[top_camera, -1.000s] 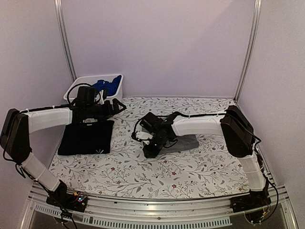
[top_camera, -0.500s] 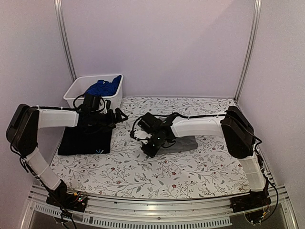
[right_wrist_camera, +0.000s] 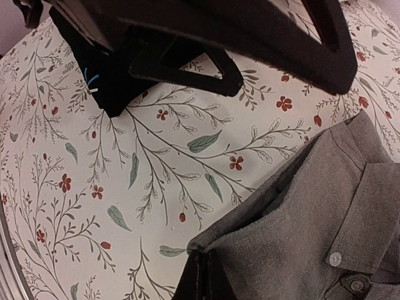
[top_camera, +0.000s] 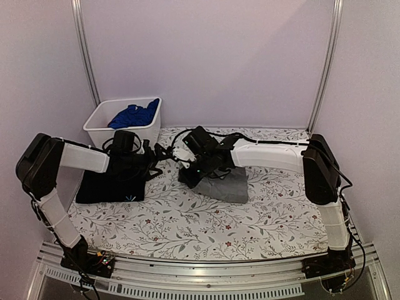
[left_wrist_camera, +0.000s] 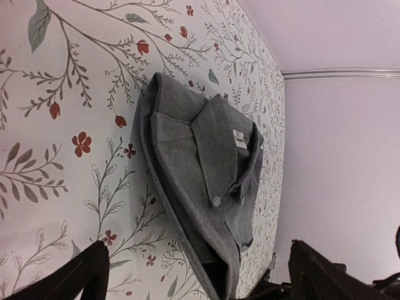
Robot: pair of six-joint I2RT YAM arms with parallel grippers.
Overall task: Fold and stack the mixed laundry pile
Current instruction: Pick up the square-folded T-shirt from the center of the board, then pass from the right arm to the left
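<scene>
right hand (right_wrist_camera: 201,280) pinches grey shirt (right_wrist_camera: 300,237) edge; left hand (top_camera: 161,153) spread wide.

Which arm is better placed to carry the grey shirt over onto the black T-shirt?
The right. The right gripper is already shut on an edge of the grey shirt. The left gripper is open and holds nothing, near the black T-shirt.

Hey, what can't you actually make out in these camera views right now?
Top view: blue garment, mostly hidden by the bin wall; type unclear.
Top view: black T-shirt, far edge covered by the left arm.
Right wrist view: grey shirt, cut off by the right and bottom edges.
</scene>
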